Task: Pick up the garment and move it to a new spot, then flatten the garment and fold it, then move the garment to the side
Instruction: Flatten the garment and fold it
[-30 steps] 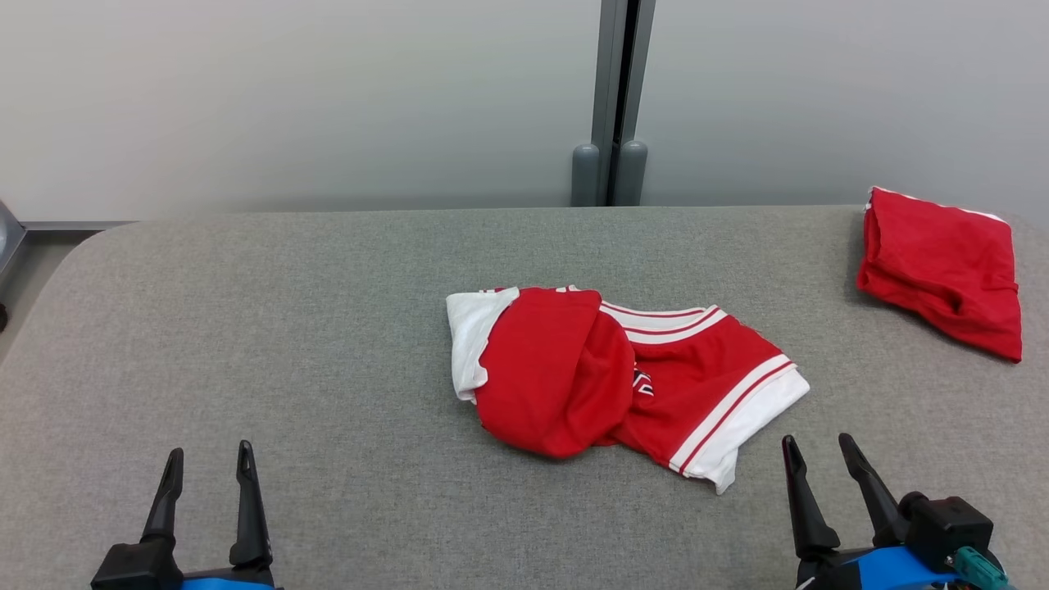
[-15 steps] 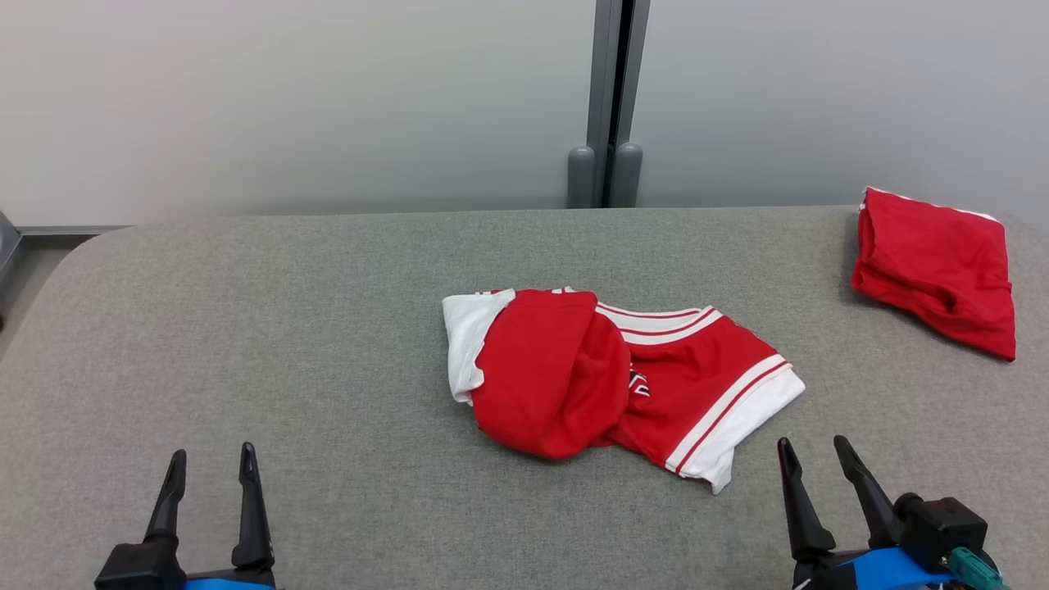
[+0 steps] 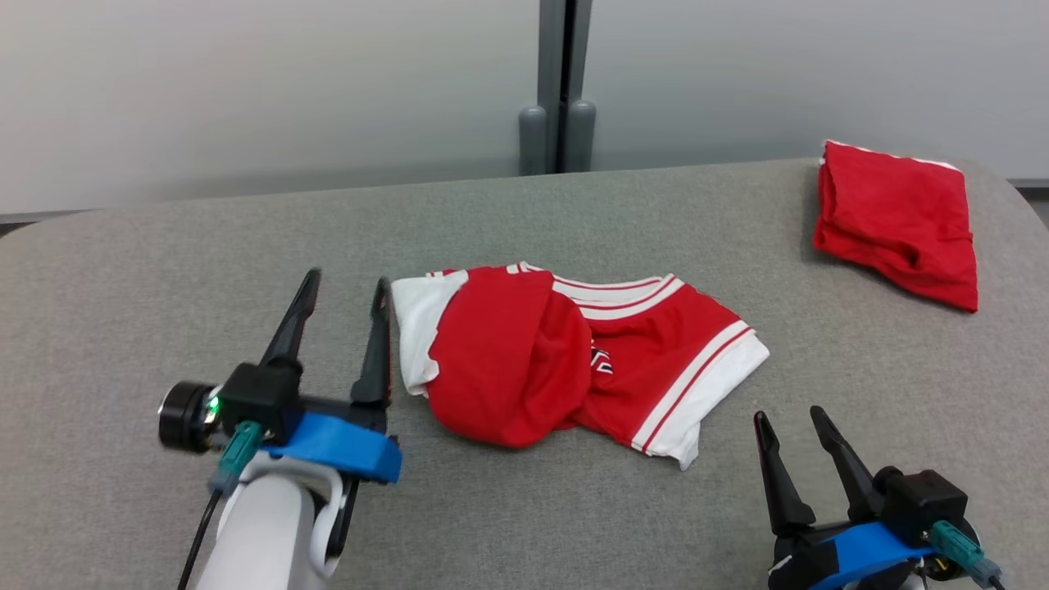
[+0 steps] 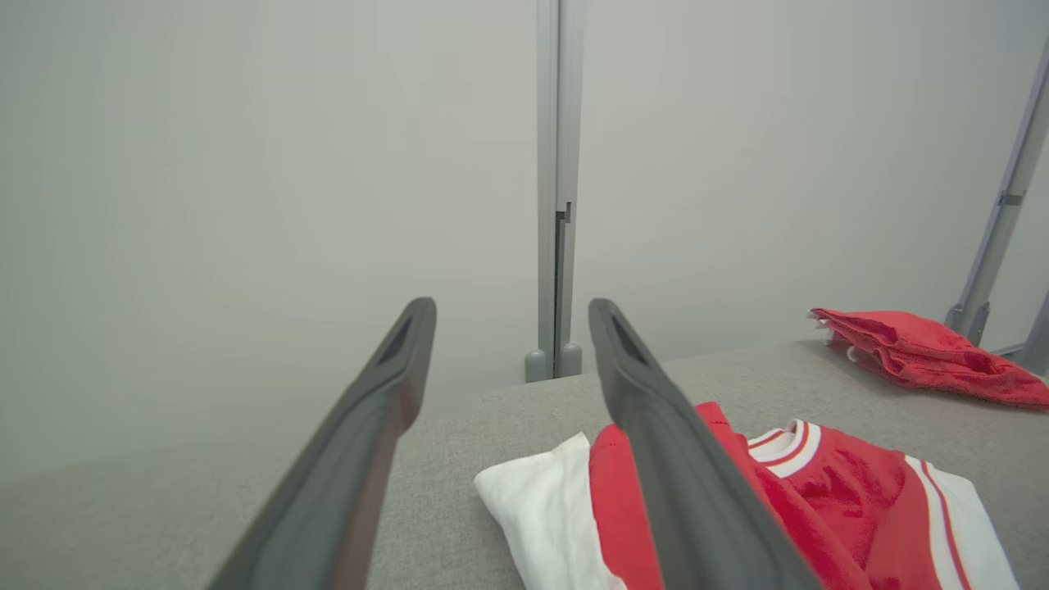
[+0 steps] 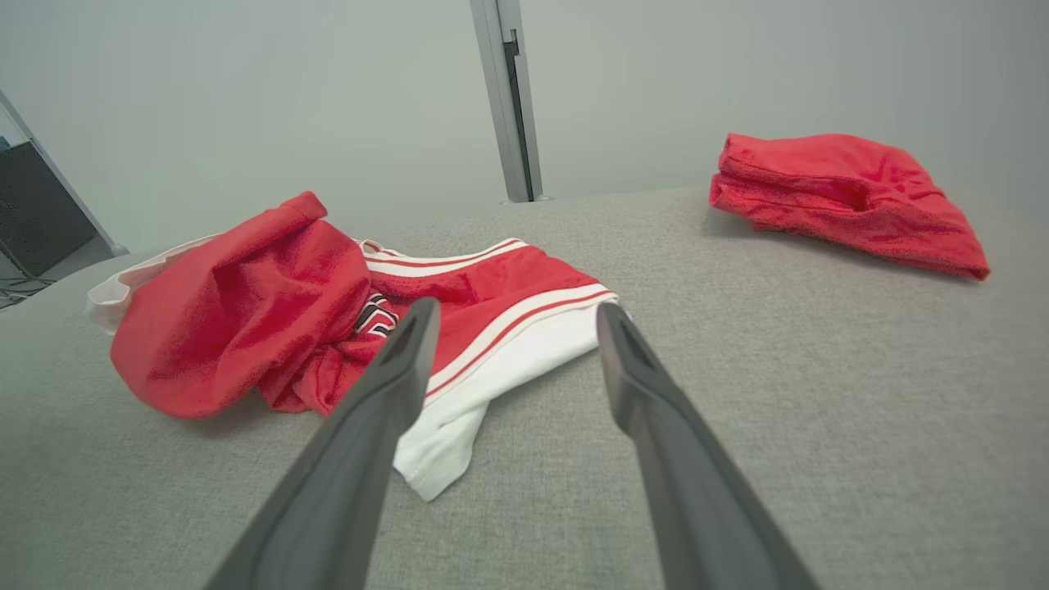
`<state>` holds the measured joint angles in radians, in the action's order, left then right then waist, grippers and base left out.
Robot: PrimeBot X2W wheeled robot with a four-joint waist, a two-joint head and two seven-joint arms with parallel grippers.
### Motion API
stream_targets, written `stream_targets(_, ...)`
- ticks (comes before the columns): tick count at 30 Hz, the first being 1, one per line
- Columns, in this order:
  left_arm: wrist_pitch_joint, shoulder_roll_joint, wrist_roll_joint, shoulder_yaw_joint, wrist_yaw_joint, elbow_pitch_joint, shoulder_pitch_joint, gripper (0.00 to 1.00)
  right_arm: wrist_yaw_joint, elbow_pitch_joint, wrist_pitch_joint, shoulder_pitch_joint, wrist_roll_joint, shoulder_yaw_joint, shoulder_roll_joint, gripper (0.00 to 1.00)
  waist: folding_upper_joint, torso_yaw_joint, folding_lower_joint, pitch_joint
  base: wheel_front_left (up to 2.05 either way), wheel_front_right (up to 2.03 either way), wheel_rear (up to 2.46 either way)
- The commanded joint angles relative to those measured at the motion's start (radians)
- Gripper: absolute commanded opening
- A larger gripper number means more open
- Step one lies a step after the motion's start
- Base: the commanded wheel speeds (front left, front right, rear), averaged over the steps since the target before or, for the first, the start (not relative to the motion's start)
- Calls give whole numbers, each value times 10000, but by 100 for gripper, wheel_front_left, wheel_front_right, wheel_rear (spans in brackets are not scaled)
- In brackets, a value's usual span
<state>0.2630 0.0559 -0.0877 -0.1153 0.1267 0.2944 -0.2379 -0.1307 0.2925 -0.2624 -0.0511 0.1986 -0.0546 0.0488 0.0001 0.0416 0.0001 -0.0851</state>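
Garment [image 3: 508, 360], red with white striped trim, lies crumpled; left end effector [image 3: 347, 280] and right end effector [image 3: 789, 415] gape empty.

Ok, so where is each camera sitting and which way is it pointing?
Head view: on the head, looking forward and down at the table; left gripper and pale forearm at lower left, right gripper at lower right, both open.
Left wrist view: low over the table, looking along its fingers toward the wall, the crumpled garment to their right.
Right wrist view: low, looking along its fingers across the garment.
Shared: all three show the crumpled garment and the folded red cloth.
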Motion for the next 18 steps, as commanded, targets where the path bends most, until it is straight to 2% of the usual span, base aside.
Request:
stream_targets(1,25,105,-65,-311,42,178,-466,100,-1,-51,-36,-143,-58,-3,34,100,-1,116,-1,-90,0,0,0)
stream_targets(9,-5,727,-791,-2780,43,2506,-3217,100,-3,-113,-36,-485,45,-38,32,100,-1,813,-1,-738,0,0,0)
stream_targets(18,-648,778,-1820,-4792,43,4710,-4333,100,-1,-230,-36,-739,192,71,31,100,-1,1162,-1,-1333,0,0,0)
